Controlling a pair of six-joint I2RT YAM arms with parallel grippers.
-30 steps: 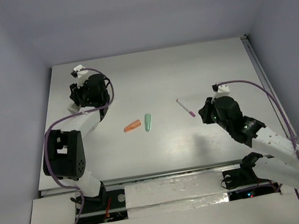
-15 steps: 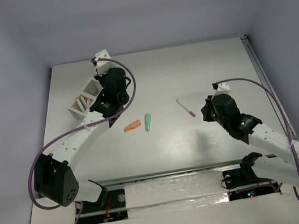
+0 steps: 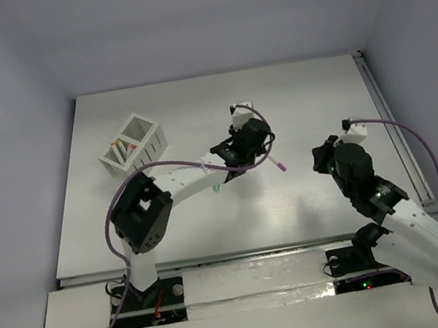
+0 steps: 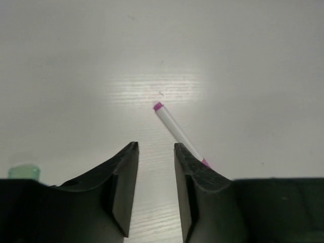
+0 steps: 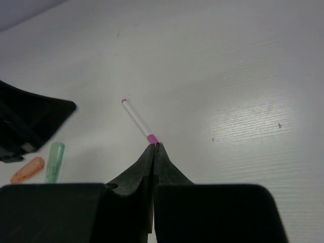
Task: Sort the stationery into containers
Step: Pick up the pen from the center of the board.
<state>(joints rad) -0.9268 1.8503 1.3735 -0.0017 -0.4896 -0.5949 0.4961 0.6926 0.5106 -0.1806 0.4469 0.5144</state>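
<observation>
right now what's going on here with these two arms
The robot is sorting stationery into a white box at the far left of the table; some pens are in it. The left gripper, open, hovers over a pink-tipped pen lying flat, gripping nothing. The right gripper is shut and empty, near that pen's end. An orange piece and a green piece lie loose.

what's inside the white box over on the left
The white box holds a few thin pens leaning in its left compartment, coloured tips up. The other compartment looks bare. The slotted walls cover the pens' lower ends and the compartment floors, so an exact count is unclear.
</observation>
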